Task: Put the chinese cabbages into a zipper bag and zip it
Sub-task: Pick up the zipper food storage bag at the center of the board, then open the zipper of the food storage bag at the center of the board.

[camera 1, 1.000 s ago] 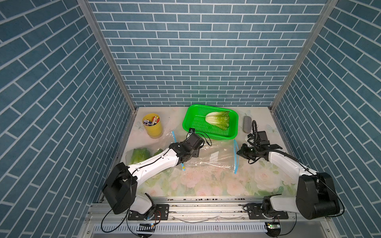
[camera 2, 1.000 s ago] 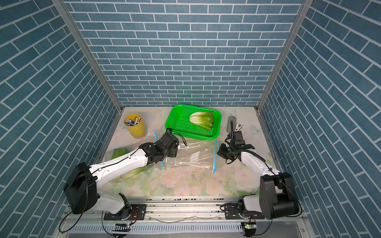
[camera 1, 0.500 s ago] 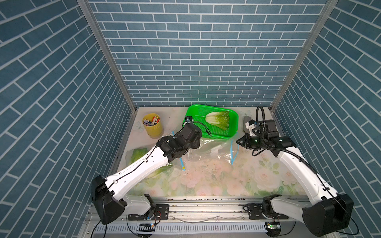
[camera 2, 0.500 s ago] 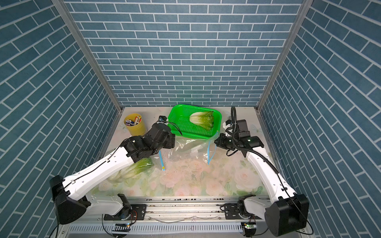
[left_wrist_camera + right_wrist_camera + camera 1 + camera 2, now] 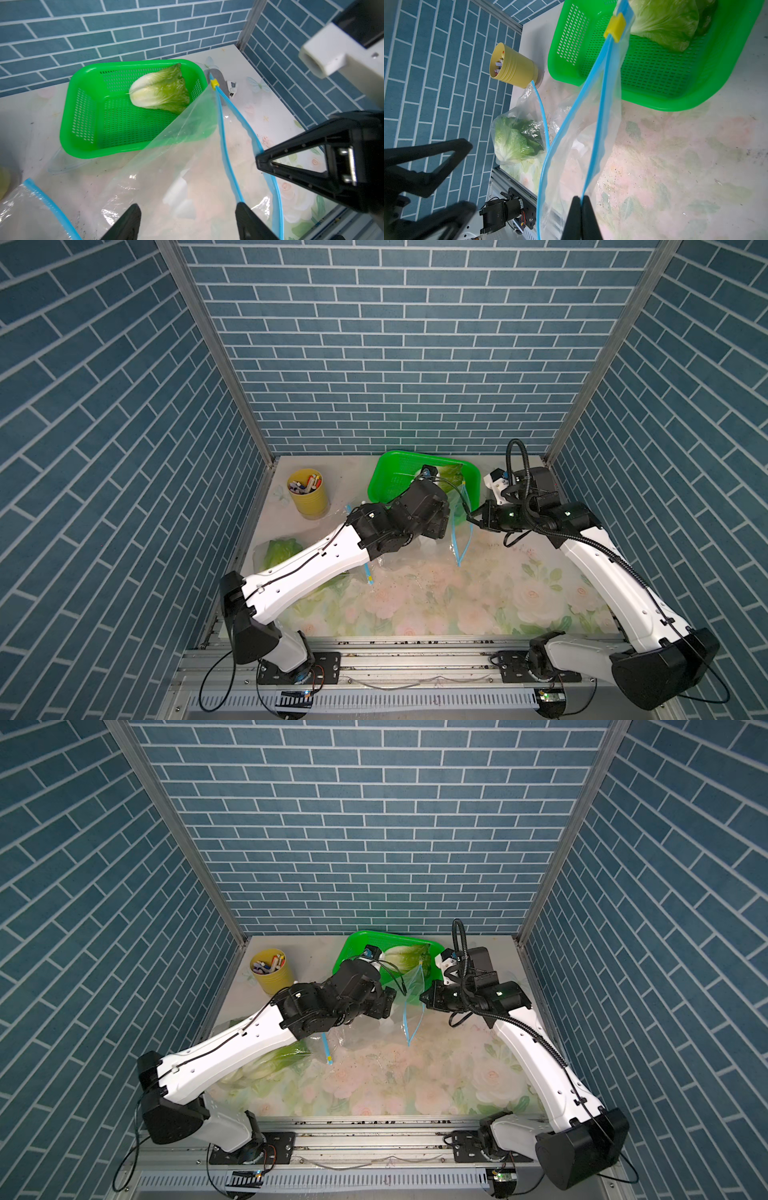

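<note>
One chinese cabbage [image 5: 160, 91] [image 5: 405, 957] lies in the green mesh basket [image 5: 66, 124]; both top views show it partly behind my left wrist. A clear zipper bag [image 5: 187, 166] with a blue zip strip and yellow slider [image 5: 215, 84] hangs lifted in front of the basket, its mouth apart. My right gripper [image 5: 581, 199] is shut on one blue zip edge [image 5: 469, 517]. My left gripper [image 5: 188, 214] is open just in front of the bag's film, with one fingertip against the other zip edge. A second bag at the left holds green cabbage [image 5: 515, 141] [image 5: 282, 549].
A yellow cup [image 5: 308, 493] of pens stands at the back left. A grey object with a clip [image 5: 220, 79] lies to the right of the basket. Blue brick walls close the table on three sides. The flowered cloth [image 5: 436, 597] runs to the front rail.
Both arms have risen and moved back toward the basket. The right gripper has lifted the bag's zip edge off the table. The left jaws have spread wider.
</note>
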You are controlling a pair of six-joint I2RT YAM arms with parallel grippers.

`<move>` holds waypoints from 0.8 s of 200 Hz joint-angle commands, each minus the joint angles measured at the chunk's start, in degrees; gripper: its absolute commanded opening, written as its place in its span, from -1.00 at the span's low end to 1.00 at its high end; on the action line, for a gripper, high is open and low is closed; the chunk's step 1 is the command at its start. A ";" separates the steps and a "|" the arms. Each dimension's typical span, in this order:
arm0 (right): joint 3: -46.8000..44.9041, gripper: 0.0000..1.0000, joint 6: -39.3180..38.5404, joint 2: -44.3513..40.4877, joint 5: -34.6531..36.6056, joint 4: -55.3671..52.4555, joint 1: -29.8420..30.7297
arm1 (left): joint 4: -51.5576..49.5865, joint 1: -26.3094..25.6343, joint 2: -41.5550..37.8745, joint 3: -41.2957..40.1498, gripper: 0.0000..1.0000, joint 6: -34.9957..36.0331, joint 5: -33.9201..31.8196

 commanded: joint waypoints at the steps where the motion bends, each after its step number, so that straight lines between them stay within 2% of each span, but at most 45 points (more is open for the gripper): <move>1: 2.79 -1.00 -1.11 0.86 -0.14 -1.34 0.68 | -1.67 -0.34 2.62 2.98 0.49 1.56 1.44; 61: 4.81 -1.00 -1.00 2.54 -0.41 -0.80 2.05 | -0.77 -0.27 8.81 6.39 0.42 3.03 4.81; 81: 4.64 -1.00 -1.09 2.46 -0.35 -0.67 2.29 | -1.69 -0.23 10.02 6.99 0.32 2.51 1.76; 138: 4.19 -1.00 -1.24 2.59 -0.85 -0.08 2.51 | -4.07 0.23 13.78 10.29 -0.12 2.38 -0.66; 160: 4.25 -1.00 -1.60 2.78 -0.51 -0.30 2.56 | -3.77 0.31 13.74 10.00 -0.39 2.32 -1.15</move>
